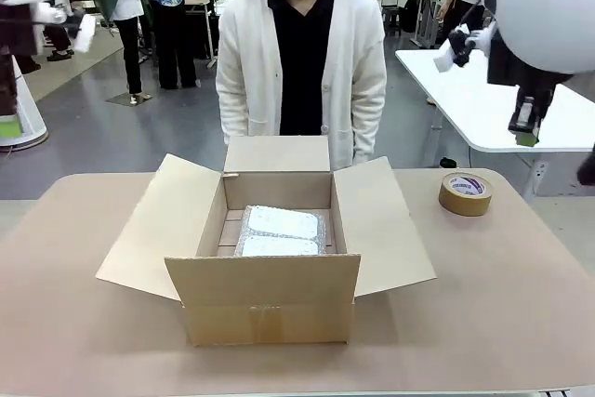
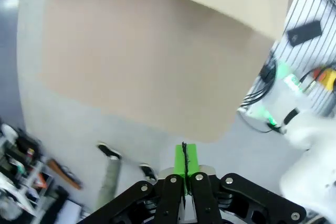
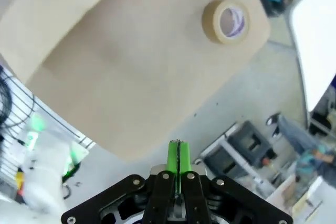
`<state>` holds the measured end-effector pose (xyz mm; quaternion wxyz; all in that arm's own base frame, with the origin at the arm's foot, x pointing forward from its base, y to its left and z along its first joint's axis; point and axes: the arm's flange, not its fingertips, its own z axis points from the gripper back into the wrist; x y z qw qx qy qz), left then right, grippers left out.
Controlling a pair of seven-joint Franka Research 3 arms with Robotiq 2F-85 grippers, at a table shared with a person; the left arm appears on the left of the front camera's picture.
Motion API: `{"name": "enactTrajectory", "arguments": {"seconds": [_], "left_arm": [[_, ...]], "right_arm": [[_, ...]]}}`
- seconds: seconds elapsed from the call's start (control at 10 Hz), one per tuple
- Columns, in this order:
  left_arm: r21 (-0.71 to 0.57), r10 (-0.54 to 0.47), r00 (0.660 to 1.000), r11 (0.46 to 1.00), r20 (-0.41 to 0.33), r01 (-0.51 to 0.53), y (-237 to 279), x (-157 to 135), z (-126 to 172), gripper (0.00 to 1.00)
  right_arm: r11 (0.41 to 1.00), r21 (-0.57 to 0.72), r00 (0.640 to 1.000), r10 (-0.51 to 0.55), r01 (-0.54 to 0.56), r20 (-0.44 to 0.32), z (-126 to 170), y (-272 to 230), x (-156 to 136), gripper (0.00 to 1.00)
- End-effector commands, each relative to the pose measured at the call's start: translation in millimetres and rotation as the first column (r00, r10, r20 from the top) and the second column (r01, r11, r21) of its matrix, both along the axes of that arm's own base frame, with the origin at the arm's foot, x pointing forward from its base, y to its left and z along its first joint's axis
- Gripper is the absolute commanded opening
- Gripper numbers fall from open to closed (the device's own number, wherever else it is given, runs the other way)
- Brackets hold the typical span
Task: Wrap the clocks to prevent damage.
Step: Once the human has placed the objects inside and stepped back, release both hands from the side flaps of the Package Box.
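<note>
Well left of the open cardboard box (image 1: 270, 295), my left pincer (image 2: 184, 157) hangs with its green pads pressed together on nothing. Inside the box, toward its right wall, lie two flat parcels (image 1: 279, 222) in crinkled silvery-white wrap, one behind the other and touching, and a person (image 1: 299, 62) in a white cardigan stands just behind the box. Right of the box sits a brown tape roll (image 1: 466, 193), and farther right, raised, my right pincer (image 1: 526, 132) is likewise closed and empty.
</note>
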<state>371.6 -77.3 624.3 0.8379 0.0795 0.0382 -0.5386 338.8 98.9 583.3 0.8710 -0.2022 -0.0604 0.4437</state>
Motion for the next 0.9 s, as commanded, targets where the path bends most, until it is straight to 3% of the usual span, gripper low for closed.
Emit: {"name": "enactTrajectory", "arguments": {"seconds": [0.0,0.4,0.7,0.8], "left_arm": [[-0.105,-0.107,0.99,0.988,0.092,0.116,27.0,-14.8,-16.0,0.01],[-0.265,-0.071,0.99,0.959,0.12,0.101,25.8,-26.3,-44.7,0.01],[-0.308,-0.031,0.995,0.95,0.099,0.06,29.9,-27.9,-51.5,0.01],[-0.26,-0.065,0.993,0.962,0.1,0.089,25.5,-22.5,-46.3,0.01]], "right_arm": [[0.99,0.098,0.994,0.106,-0.106,0.006,-18.5,-19.0,-7.9,0.01],[0.948,0.287,0.972,0.185,-0.138,-0.143,-33.1,-56.9,-16.6,0.01],[0.94,0.308,0.965,0.206,-0.149,-0.161,-36.2,-60.1,-12.9,0.01],[0.949,0.287,0.976,0.176,-0.133,-0.129,-38.0,-60.3,-14.8,0.01]]}}
